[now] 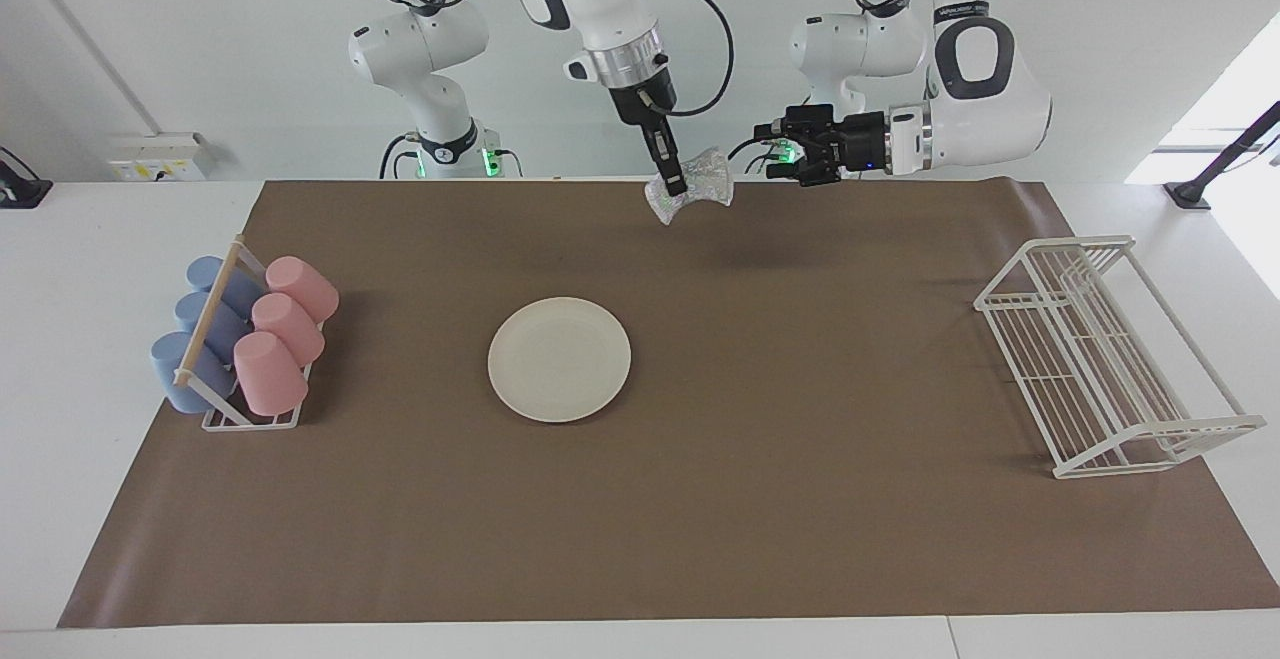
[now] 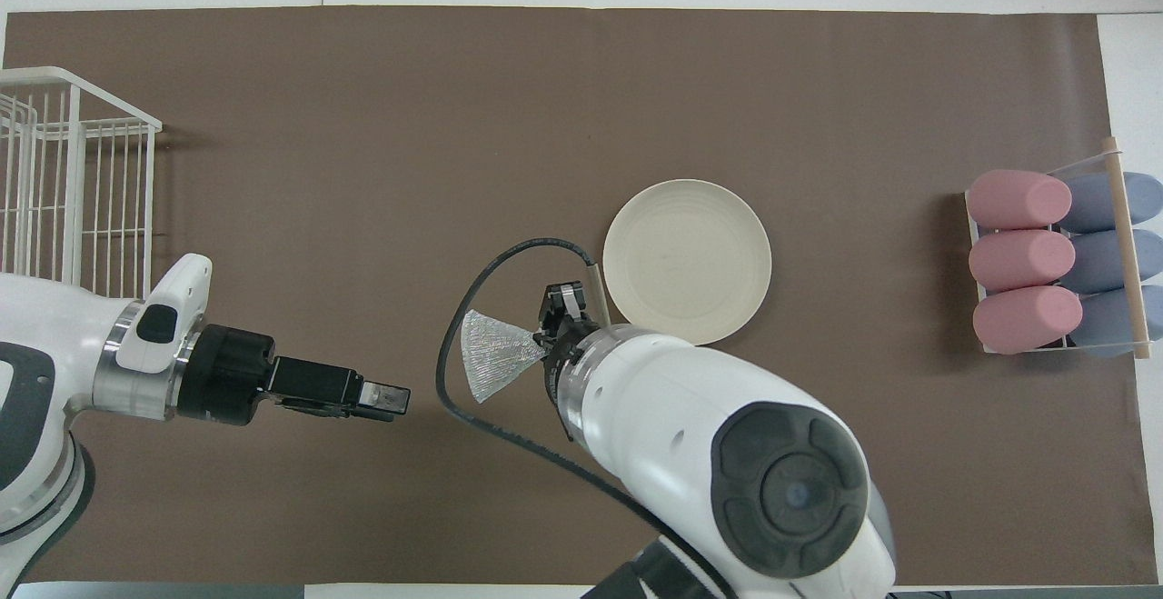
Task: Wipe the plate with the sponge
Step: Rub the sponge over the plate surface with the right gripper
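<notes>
The cream-white plate lies flat on the brown mat, about mid-table; it also shows in the overhead view. My right gripper points down and is shut on the silvery, glittery sponge, holding it in the air over the mat, over a spot nearer to the robots than the plate. In the overhead view the sponge fans out beside the right gripper, close to the plate's rim. My left gripper is held level, open and empty, a short way from the sponge; it also shows in the overhead view.
A rack of pink and blue cups stands at the right arm's end of the mat. A white wire rack stands at the left arm's end. The brown mat covers most of the table.
</notes>
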